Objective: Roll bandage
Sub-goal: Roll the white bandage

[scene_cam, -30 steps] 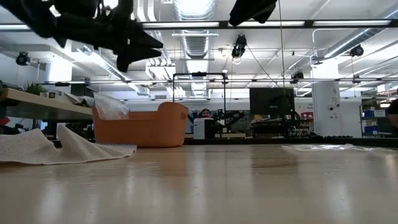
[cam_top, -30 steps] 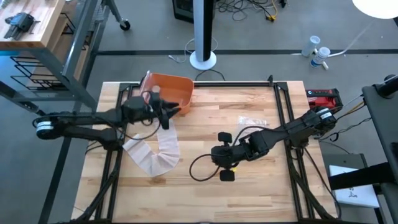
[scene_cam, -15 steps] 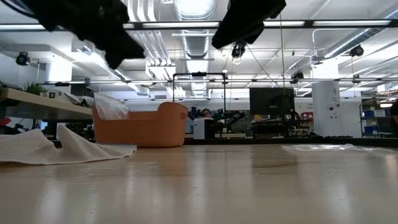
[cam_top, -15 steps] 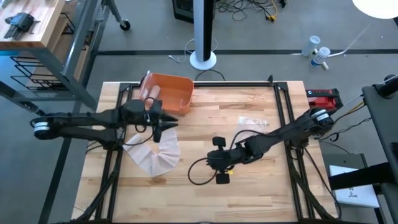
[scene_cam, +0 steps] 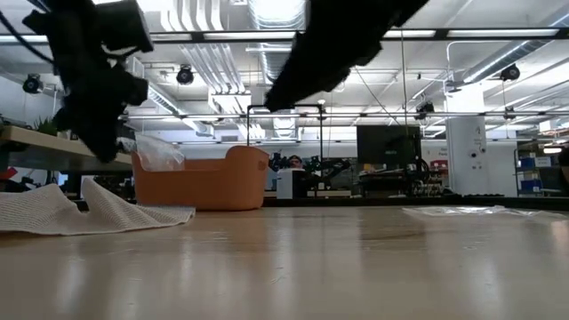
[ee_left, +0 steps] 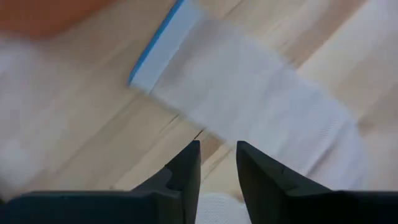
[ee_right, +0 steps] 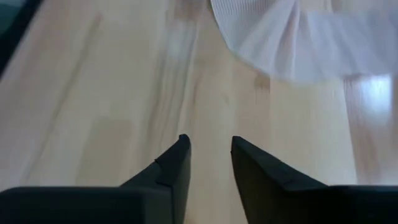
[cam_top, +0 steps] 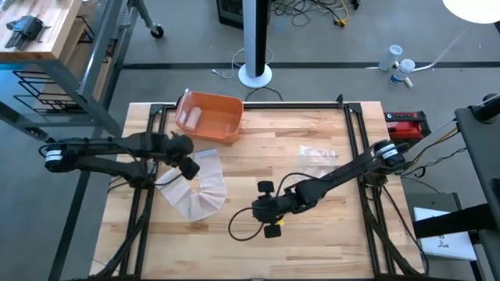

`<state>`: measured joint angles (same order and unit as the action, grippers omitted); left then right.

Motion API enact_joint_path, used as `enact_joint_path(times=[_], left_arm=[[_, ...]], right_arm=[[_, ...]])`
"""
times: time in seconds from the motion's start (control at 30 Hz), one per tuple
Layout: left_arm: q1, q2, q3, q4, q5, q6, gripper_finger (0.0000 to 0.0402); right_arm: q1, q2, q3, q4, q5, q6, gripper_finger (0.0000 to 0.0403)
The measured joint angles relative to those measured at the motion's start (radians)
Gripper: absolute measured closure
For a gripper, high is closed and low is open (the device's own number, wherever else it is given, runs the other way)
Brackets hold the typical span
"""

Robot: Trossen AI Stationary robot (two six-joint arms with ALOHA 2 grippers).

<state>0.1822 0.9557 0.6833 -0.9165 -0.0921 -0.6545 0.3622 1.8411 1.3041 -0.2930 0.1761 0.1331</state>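
Both jaws slightly parted, empty. Left gripper [cam_top: 190,165] hangs over the bandage's [cam_top: 195,187] far end, probably to start the roll there; right gripper [cam_top: 262,215] waits right of the bandage, which lies unrolled near the bin [cam_top: 209,117].

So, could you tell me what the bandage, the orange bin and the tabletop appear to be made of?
The bandage looks like white woven gauze or elastic fabric: it drapes in soft folds and shows a fine mesh. The orange bin seems to be moulded plastic, smooth with rounded corners. The tabletop looks like light butcher-block wood, with visible plank seams and a slight sheen.
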Motion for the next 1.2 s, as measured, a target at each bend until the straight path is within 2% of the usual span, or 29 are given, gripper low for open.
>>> enact_joint_path(times=[0.17,0.3,0.47,0.63,0.9,1.03,1.2], left_arm=[[0.0,0.009,-0.068,-0.026,-0.001,-0.051,0.0278],[0.0,0.019,-0.1,-0.079,-0.001,-0.094,0.0263],[0.0,0.043,-0.103,-0.148,0.011,-0.115,0.0267],[0.001,0.092,-0.082,-0.197,0.053,-0.045,0.0286],[0.005,0.241,-0.041,-0.247,0.072,-0.078,0.0307],[0.005,0.338,0.007,-0.297,0.075,-0.011,0.03],[0.005,0.42,0.073,-0.361,0.067,0.048,0.0265]], right_arm=[[-0.002,0.011,0.0,0.107,0.008,-0.071,0.0256],[-0.003,0.008,0.001,0.121,0.008,-0.103,0.0237],[-0.008,0.009,0.001,0.128,0.008,-0.149,0.0222],[-0.02,0.01,0.001,0.156,0.009,-0.134,0.0215],[-0.02,0.01,0.001,0.157,0.008,-0.152,0.0197],[-0.02,0.01,0.001,0.157,0.008,-0.152,0.0182],[-0.02,0.01,0.001,0.149,0.006,-0.152,0.0163]])
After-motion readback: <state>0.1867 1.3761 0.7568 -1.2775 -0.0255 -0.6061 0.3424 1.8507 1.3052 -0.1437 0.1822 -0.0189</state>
